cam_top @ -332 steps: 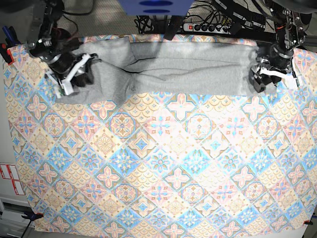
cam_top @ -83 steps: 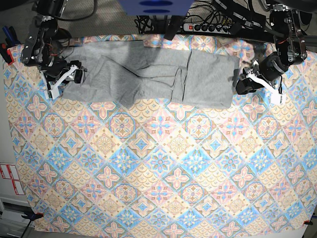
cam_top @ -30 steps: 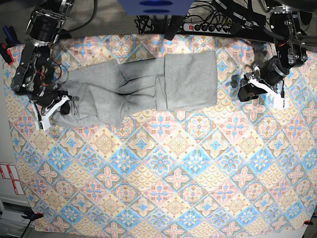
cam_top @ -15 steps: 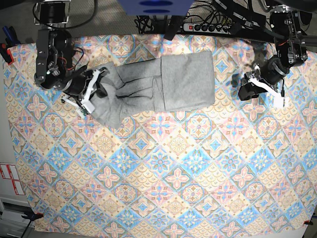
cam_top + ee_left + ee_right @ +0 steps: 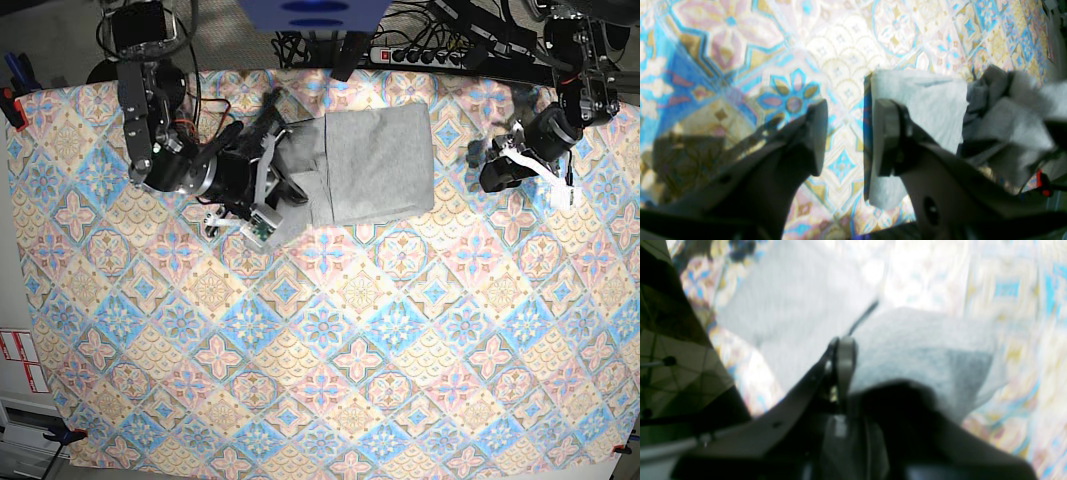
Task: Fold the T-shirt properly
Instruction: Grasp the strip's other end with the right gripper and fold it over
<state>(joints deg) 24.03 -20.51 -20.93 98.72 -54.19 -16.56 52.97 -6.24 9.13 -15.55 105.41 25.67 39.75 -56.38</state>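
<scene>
A grey T-shirt (image 5: 375,165) lies partly folded near the far edge of a table covered by a pastel patterned tablecloth (image 5: 330,340), seen from above. Its right portion is a flat, neat rectangle. Its left portion is bunched and lifted off the cloth.

The right gripper (image 5: 268,185), at the left of the overhead view, sits at that bunched end. Its fingers are clenched on a fold of the shirt. The right wrist view is blurred, but it seems to show the jaws pressed together with grey knit (image 5: 920,350) draped over one side of them.

The left gripper (image 5: 512,165), at the right of the overhead view, hovers over bare tablecloth beside the shirt's right edge, apart from it. In the left wrist view its two dark fingers (image 5: 816,133) stand spread with only patterned cloth between them, so they are released and hold nothing. Behind them in that view, the shirt's flat edge (image 5: 927,100) and a crumpled mass of grey fabric are visible.
</scene>
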